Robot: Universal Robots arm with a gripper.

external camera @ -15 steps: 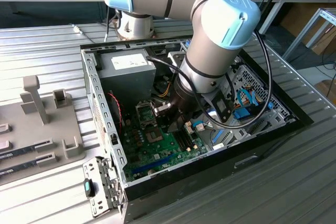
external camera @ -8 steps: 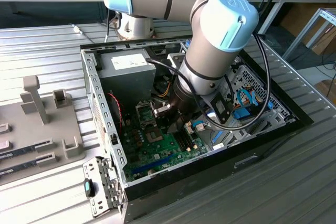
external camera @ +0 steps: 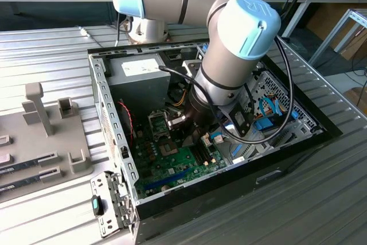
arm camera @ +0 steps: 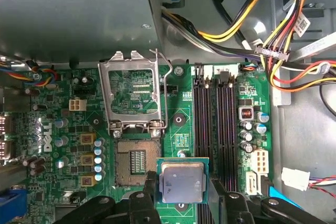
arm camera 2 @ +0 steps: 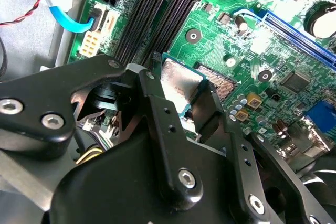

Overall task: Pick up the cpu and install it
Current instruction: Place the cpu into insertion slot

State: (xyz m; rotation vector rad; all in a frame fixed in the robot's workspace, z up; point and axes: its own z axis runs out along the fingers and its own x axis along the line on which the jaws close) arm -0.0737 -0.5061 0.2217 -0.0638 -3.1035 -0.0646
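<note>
My gripper [arm camera: 181, 188] is clenched on the cpu [arm camera: 181, 179] — one black finger pressed to each of two opposite edges. In the first wrist view its dull silver top faces the camera with the thin green border showing round it. In the second wrist view the same chip [arm camera 2: 181, 80] sits between my fingers [arm camera 2: 157, 111], its metal face catching the light. I hold it over the green motherboard [arm camera: 181, 121], just beside the open socket [arm camera: 135, 161] and not seated in it. The cpu lies between the socket and the black memory slots [arm camera: 215, 108], with its near corner overlapping the socket's rim while the dark pin field lies bare. How high above the board I carry it, I cannot tell. The silver load frame [arm camera: 134, 95] is swung up off the socket, and its wire lever [arm camera: 164, 90] stands beside it. Beyond the frame is the grey power supply [arm camera: 73, 14], and a bundle of yellow, orange and black cables [arm camera: 247, 17] runs past the slots. In the exterior view my arm [external camera: 229, 44] — grey with pale blue caps — reaches down into the open black computer case [external camera: 287, 159], with the gripper low over the board near its middle. The case lies on a slatted metal table [external camera: 46, 55]. On the exterior view's left, a grey fixture tray [external camera: 51, 142] with upright posts rests well apart from the case.
</note>
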